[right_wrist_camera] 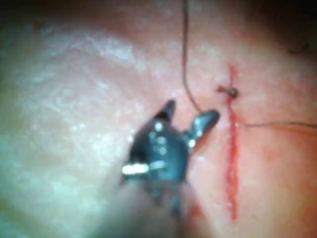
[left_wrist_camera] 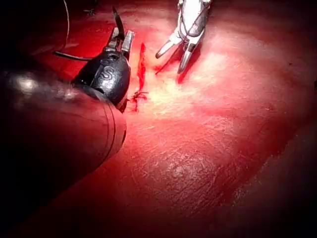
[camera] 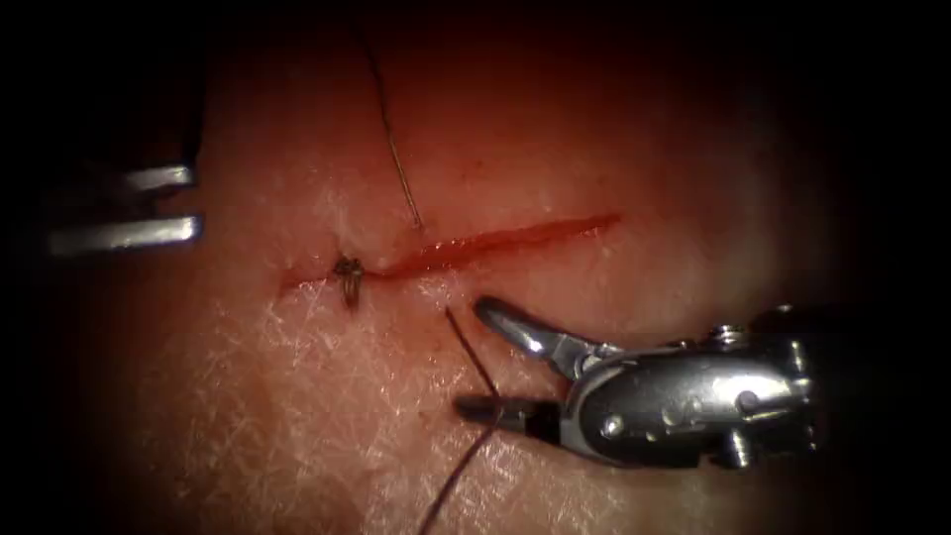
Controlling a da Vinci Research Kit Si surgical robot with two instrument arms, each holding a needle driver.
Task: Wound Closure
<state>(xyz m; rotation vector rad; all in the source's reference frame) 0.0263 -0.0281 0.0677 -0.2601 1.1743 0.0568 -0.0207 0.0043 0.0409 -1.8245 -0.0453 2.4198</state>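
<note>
The cut [camera: 466,250] runs across the tissue [camera: 327,416] as a thin red line. One knot [camera: 348,277] sits on it near its left end in the endoscope view, with short thread ends sticking out. To the right of that knot, the cut shows no further stitch. My judgement: one stitch is finished, a second is in hand, and most of the length is left to close.

The thread [camera: 474,359] comes out of the tissue just below the cut, a little right of the knot, and runs down to the lower edge of the endoscope view. A second strand [camera: 394,149] meets the tissue just above the cut and leads away upward into the dark.

The right tool [camera: 480,359] lies below the cut with its jaws spread wide. The thread passes between them and crosses close by the lower jaw. Nothing appears pinched; whether that jaw touches the thread I cannot tell.

The left tool [camera: 193,205] stands at the left edge of the endoscope view, well apart from the cut, its two jaws holding the curved needle. In the left wrist view, a dark curved sliver rises at its jaws [left_wrist_camera: 120,39]. That is part of the needle.

The far ends of both strands are cut off by the frame edges.
</note>
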